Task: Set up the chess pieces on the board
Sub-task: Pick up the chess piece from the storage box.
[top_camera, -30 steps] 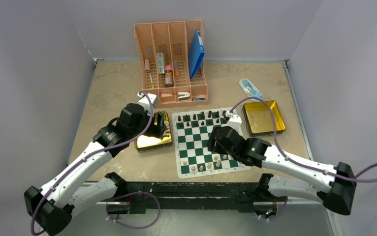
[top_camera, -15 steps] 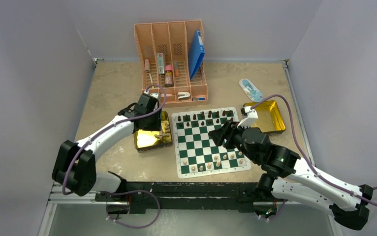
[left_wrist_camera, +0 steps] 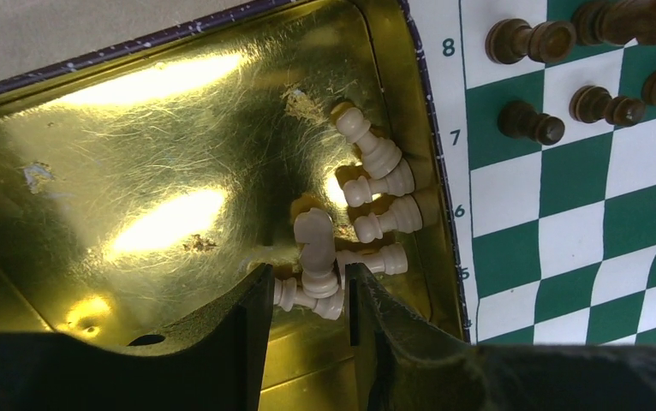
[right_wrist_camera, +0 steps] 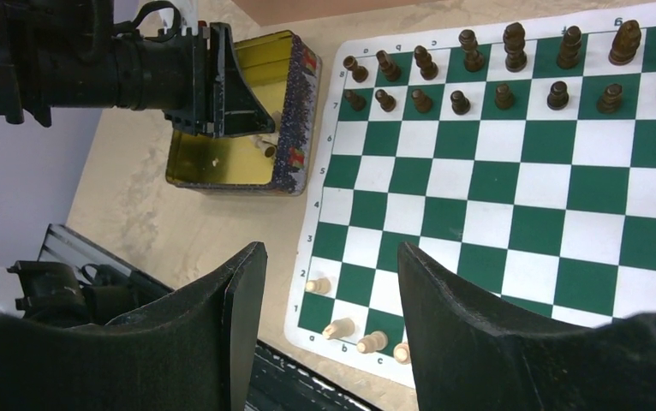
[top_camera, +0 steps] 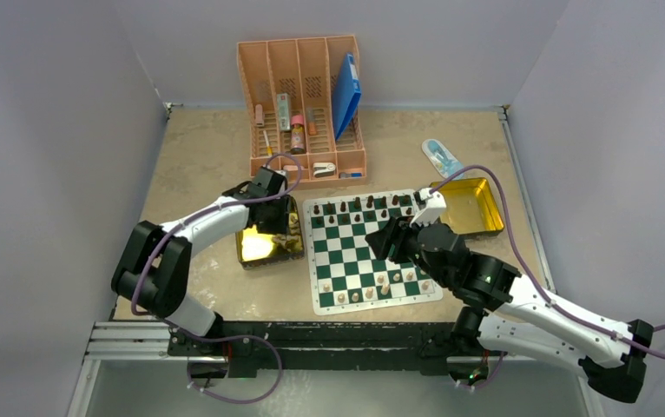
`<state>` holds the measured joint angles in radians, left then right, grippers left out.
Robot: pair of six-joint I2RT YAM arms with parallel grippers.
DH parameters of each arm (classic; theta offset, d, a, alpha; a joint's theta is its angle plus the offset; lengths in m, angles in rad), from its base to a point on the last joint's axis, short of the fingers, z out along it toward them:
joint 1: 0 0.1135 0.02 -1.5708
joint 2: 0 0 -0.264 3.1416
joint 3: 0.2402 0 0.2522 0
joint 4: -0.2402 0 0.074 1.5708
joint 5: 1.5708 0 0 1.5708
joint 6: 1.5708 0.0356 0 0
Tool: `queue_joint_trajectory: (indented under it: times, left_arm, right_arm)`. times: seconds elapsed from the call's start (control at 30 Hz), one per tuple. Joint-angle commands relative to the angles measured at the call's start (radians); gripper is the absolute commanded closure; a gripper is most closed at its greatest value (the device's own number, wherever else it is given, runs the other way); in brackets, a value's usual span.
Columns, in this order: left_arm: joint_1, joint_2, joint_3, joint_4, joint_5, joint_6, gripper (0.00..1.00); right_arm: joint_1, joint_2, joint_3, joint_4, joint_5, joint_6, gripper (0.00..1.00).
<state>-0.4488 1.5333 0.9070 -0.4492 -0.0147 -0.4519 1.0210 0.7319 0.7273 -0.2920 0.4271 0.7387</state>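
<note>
The green-and-white board (top_camera: 359,252) lies mid-table. Dark chess pieces (top_camera: 369,205) fill its two far rows, and a few pale ones (top_camera: 381,285) stand on the near rows. More pale pieces (left_wrist_camera: 380,184) lie heaped in the gold tin (left_wrist_camera: 136,154) left of the board. My left gripper (left_wrist_camera: 309,287) reaches into that tin. Its jaws are narrowed round the base of a pale knight (left_wrist_camera: 314,248) and a pawn lying crosswise under it. My right gripper (right_wrist_camera: 331,253) hovers open over the board's middle, holding nothing.
A second gold tin (top_camera: 468,208) sits at the board's far right corner. The pink organiser (top_camera: 303,113) with pens, bottles and a blue folder stands behind. A small blue-and-white object (top_camera: 442,156) lies at the back right. Grey walls enclose the table.
My left arm has stretched out and its gripper has come down into the left tin, its jaws closing in round the pale knight. My right arm has lifted its gripper, keeping it above the board.
</note>
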Motion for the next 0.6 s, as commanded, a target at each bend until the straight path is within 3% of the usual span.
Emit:
queue_joint_trajectory:
  times: [0.0,0.2,0.57]
  left_arm:
    - [0.005,0.019,0.016,0.039,0.048,-0.002,0.65]
    - [0.005,0.047,-0.006,0.062,0.056,-0.007,0.65]
    - [0.005,0.031,-0.008,0.041,0.038,-0.011,0.76]
  right_arm:
    - [0.005,0.004,0.021,0.049,0.002,-0.022,0.40]
    - [0.005,0.008,0.017,0.061,-0.007,-0.017,0.40]
    - [0.004,0.006,0.023,0.069,-0.012,-0.015,0.40]
